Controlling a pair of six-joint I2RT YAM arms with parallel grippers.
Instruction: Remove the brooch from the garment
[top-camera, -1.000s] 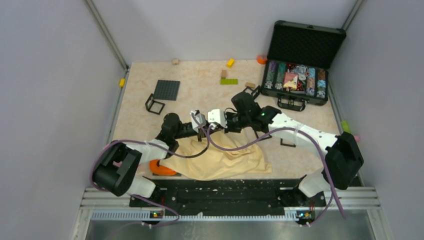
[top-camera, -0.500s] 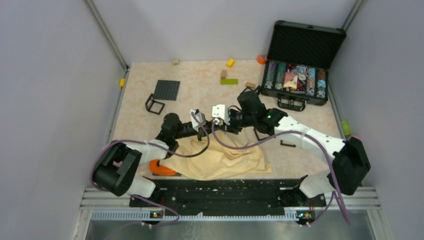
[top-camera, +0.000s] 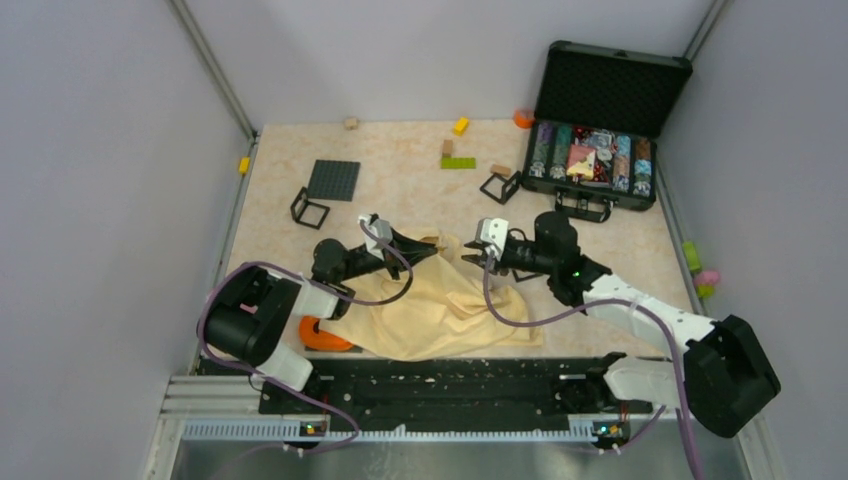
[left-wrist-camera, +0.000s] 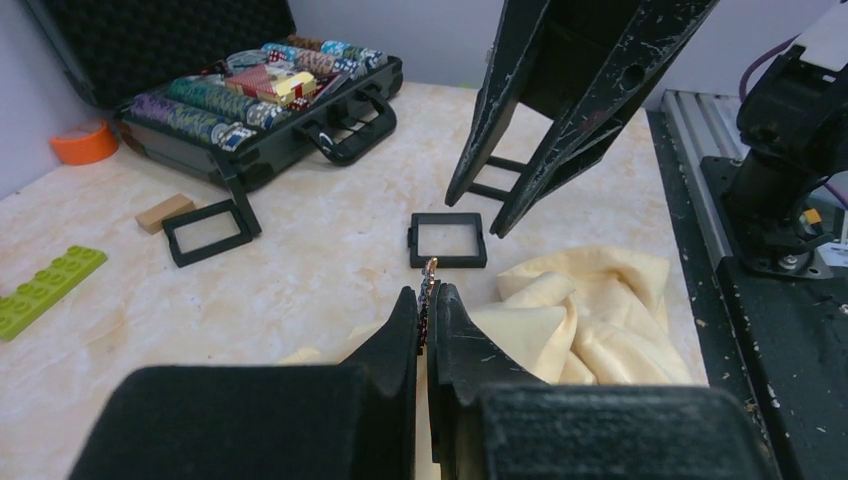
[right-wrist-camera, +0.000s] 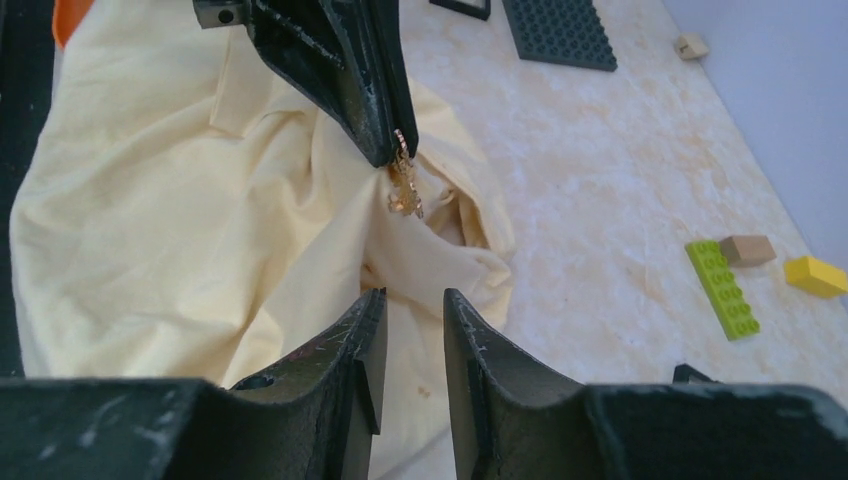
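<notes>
The brooch (left-wrist-camera: 430, 270) is a tiny tan-gold piece pinched edge-on at the tips of my left gripper (left-wrist-camera: 428, 292), which is shut on it. In the right wrist view it dangles (right-wrist-camera: 405, 186) from the left gripper's tip (right-wrist-camera: 385, 150) just over a raised fold of the cream garment (right-wrist-camera: 150, 220). I cannot tell whether it still touches the cloth. My right gripper (right-wrist-camera: 412, 300) is open and empty, a little short of the brooch, above the garment (top-camera: 440, 310). From above, the left gripper (top-camera: 432, 244) and the right gripper (top-camera: 470, 256) face each other.
An open black case of poker chips (top-camera: 600, 150) stands back right. Black square frames (top-camera: 310, 208) (top-camera: 500, 187) (left-wrist-camera: 447, 240), a dark baseplate (top-camera: 333, 180), a green brick (top-camera: 458, 162) and small blocks lie on the table. An orange object (top-camera: 320, 335) sits under the garment's left edge.
The right gripper has drawn back to the right, away from the left gripper. The left gripper has risen a little, and the garment's top fold now peaks at its tip.
</notes>
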